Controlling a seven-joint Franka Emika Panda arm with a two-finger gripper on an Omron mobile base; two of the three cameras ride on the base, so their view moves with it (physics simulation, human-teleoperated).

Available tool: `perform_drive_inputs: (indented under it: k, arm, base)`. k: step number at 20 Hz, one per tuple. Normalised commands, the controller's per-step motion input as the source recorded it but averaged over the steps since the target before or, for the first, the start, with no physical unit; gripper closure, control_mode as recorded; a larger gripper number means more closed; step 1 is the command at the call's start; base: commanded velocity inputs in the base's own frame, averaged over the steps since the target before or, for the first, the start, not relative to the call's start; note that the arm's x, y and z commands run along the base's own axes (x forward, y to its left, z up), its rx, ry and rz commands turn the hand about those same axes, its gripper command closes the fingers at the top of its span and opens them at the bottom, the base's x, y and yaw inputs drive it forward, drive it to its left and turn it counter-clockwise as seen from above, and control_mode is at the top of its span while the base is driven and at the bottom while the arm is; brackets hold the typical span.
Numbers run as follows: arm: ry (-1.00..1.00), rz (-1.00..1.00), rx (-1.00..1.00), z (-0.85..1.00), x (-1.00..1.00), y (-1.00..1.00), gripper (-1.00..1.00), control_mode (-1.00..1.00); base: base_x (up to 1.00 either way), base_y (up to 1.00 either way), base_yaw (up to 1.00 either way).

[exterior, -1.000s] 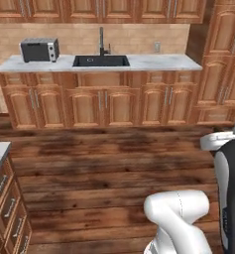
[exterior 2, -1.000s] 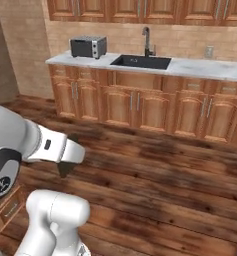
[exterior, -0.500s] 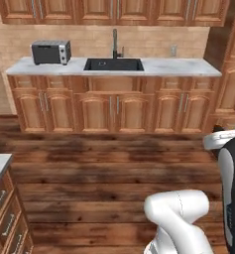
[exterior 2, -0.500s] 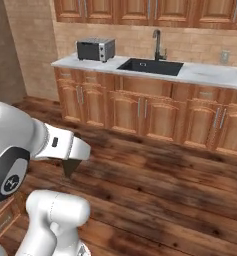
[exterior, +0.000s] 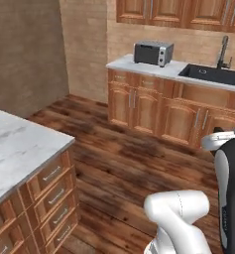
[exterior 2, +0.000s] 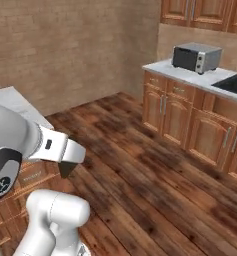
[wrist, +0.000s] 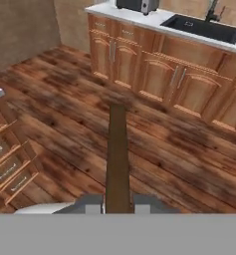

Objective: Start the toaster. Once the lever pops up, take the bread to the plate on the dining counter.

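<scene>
Half the job looks done: your gripper point(wrist: 117, 206) is clamped on the bread point(wrist: 117, 154), edge-on between the fingers. You must reach the dining counter point(exterior: 20, 144) tabletop at left; no plate visible yet.

Both base views face the far worktop point(exterior: 153, 67) from opposite sides; the hand view looks down across the wooden floor point(wrist: 79, 124).

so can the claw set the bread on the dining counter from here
Probably not yet: the claw, shut on the bread, hangs over the wood floor, and the dining counter lies off to one side.
</scene>
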Motion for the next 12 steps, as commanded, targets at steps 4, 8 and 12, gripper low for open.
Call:
perform_drive_inputs:
  k: [4,8,12]
  arm:
    - [0.00,0.00,0.00,0.00,0.00,0.00,1.00,1.00]
    - [0.00,0.00,0.00,0.00,0.00,0.00,1.00,1.00]
    - [0.00,0.00,0.00,0.00,0.00,0.00,1.00,1.00]
  base:
    - [0.43,0.00,0.88]
    - [0.38,0.00,0.85]
    - [0.32,-0.41,0.68]
